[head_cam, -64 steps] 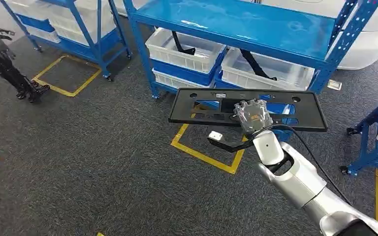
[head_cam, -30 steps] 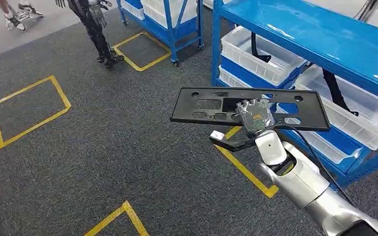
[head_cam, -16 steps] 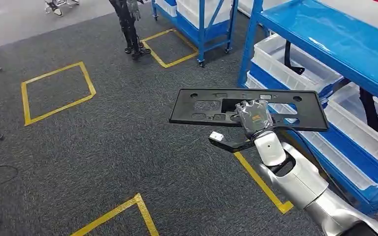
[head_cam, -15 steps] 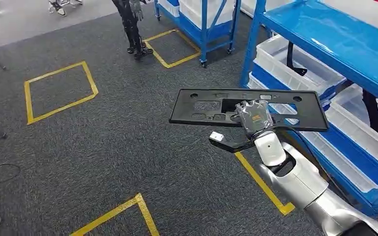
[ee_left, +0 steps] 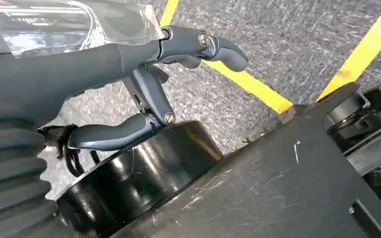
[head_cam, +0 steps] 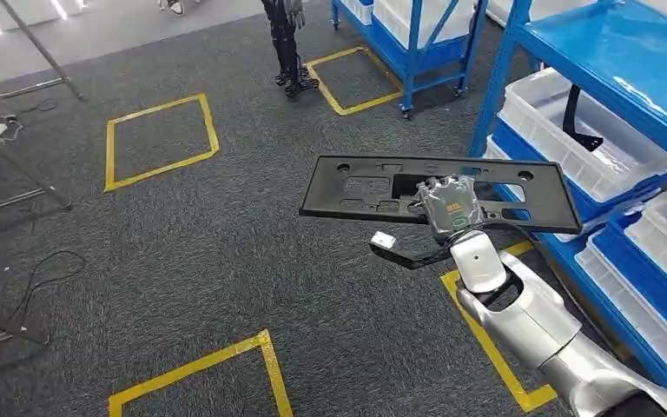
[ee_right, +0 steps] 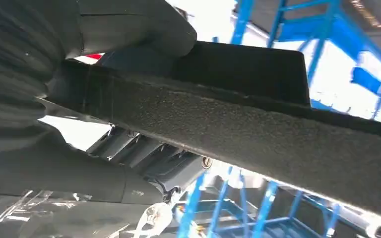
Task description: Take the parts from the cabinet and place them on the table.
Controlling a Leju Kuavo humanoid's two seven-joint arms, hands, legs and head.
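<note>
A long black plastic panel [head_cam: 439,189] is held flat above grey carpet, beside blue shelving [head_cam: 608,78]. The right hand [head_cam: 448,205] grips its near edge at the middle. The left hand [ee_left: 144,84] hangs empty, fingers loosely apart.

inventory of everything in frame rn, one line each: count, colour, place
plate panel: 1, black, long with cut-outs, held flat above the carpet
shelving racks: 2, blue, right side and far top
bins: several, white, on the rack shelves
floor squares: several, yellow tape, on grey carpet
cables: black, on the carpet at left
stand legs: grey metal, far left
second robot's legs: dark, far top
right hand: grips the panel's near edge
left hand: holds nothing, fingers apart, hanging by the robot's body
</note>
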